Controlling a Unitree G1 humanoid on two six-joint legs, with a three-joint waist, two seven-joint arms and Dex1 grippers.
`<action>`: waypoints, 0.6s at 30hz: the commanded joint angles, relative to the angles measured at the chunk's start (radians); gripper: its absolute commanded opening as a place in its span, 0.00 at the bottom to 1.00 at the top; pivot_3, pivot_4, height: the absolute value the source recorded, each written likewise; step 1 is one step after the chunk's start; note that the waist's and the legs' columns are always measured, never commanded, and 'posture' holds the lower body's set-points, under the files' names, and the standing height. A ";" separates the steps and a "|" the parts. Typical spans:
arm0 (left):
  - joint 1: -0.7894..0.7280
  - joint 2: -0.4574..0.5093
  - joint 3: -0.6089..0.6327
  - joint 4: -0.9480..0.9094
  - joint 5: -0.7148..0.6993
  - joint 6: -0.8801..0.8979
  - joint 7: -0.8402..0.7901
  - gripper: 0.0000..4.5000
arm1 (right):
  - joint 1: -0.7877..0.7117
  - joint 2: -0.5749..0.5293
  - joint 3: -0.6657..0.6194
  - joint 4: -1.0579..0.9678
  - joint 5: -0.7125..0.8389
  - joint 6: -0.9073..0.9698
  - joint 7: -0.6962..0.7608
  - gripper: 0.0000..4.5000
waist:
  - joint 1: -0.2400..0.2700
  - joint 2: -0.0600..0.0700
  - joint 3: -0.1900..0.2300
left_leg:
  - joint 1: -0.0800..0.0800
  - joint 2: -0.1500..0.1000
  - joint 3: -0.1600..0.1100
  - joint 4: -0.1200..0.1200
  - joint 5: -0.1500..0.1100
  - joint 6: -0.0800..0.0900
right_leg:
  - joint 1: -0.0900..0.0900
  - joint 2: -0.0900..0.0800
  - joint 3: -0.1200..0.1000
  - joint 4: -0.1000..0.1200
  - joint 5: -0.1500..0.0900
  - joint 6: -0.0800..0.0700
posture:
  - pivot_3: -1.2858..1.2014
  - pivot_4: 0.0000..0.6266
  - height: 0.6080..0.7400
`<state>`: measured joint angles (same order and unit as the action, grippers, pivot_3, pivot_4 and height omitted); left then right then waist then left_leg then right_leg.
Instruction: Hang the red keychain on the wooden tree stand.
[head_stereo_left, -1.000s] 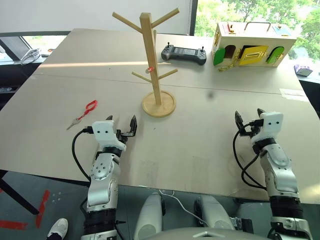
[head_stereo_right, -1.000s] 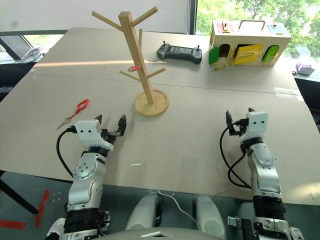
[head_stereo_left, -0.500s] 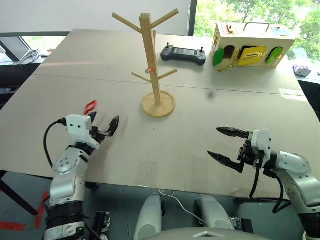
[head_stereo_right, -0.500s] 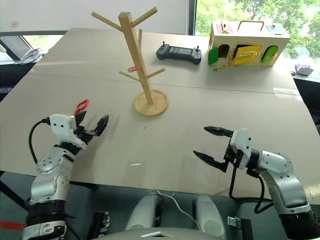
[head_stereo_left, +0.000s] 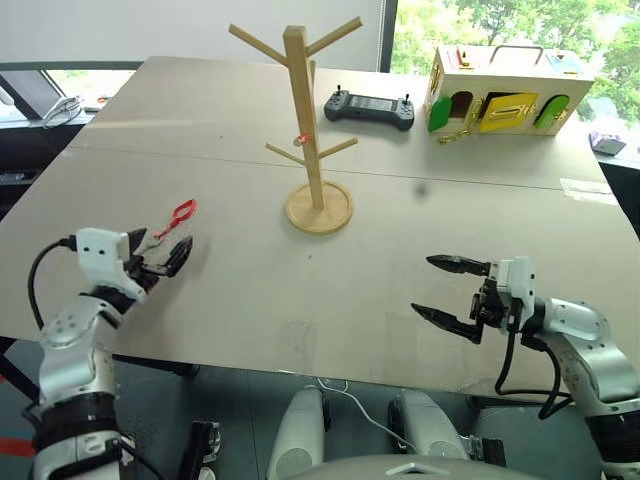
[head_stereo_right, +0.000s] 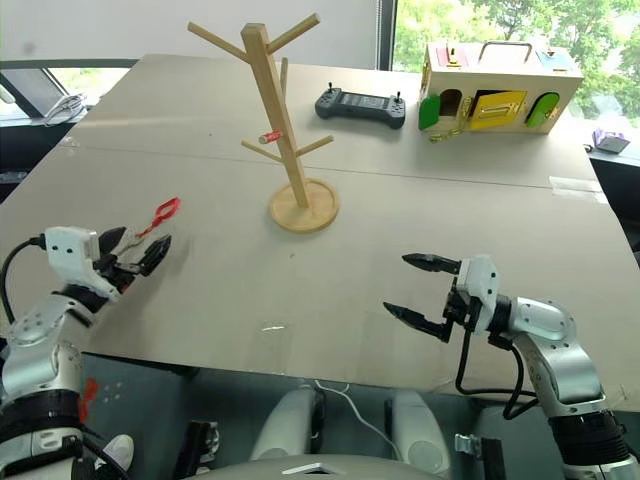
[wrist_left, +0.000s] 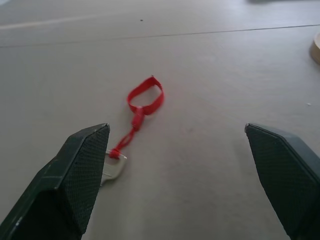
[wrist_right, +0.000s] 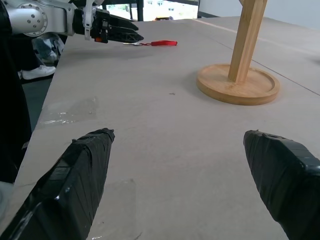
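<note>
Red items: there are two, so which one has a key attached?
The red keychain lying on the table by the left end effector; the tiny red bit on the wooden tree stand has none.

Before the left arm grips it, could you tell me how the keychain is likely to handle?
The keychain will probably be floppy: its thin red loop lies flat and kinked on the table. It looks light, so a nudge may slide it. The key will likely dangle below the loop when lifted.

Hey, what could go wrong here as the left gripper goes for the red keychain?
1. The thin red keychain with its silvery key lies flat on the table, so the open left gripper may slide over it.
2. The light-wood tree stand already carries a tiny red bit; it might be mistaken for the keychain.
</note>
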<state>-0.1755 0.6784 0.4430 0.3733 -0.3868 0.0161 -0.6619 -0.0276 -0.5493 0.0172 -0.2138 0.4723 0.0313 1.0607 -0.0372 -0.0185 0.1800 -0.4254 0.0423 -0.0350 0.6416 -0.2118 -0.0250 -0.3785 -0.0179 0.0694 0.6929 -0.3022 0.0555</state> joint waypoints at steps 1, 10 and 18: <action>-0.043 0.030 0.016 0.062 0.019 -0.052 -0.008 1.00 | -0.004 0.004 -0.009 -0.022 -0.001 -0.016 -0.007 0.99 | 0.000 0.000 0.000 | 0.000 0.000 0.000 0.000 0.000 0.000 | 0.000 0.000 0.000 0.000 0.000 0.000 | 0.52 0.24 1.00; -0.213 0.039 -0.058 0.311 0.101 -0.108 -0.031 1.00 | 0.012 0.015 -0.019 -0.064 -0.007 -0.002 -0.068 0.99 | 0.001 0.000 0.000 | 0.000 0.000 0.000 0.000 0.000 0.000 | 0.000 0.000 0.000 0.000 0.000 0.000 | 0.52 0.24 1.00; -0.299 0.040 -0.096 0.468 0.143 -0.159 -0.040 1.00 | 0.022 0.016 -0.030 -0.089 -0.006 0.001 -0.111 0.99 | -0.001 0.000 0.000 | 0.000 0.000 0.000 0.000 0.000 0.000 | 0.000 0.000 0.000 0.001 0.000 0.000 | 0.52 0.24 1.00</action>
<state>-0.4661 0.6953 0.3432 0.8379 -0.2528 -0.1184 -0.6963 -0.0075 -0.5338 0.0136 -0.2603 0.4532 0.0384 0.9593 -0.0379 -0.0186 0.1799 -0.4258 0.0423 -0.0353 0.6417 -0.2117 -0.0250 -0.3789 -0.0175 0.0690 0.6936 -0.3021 0.0555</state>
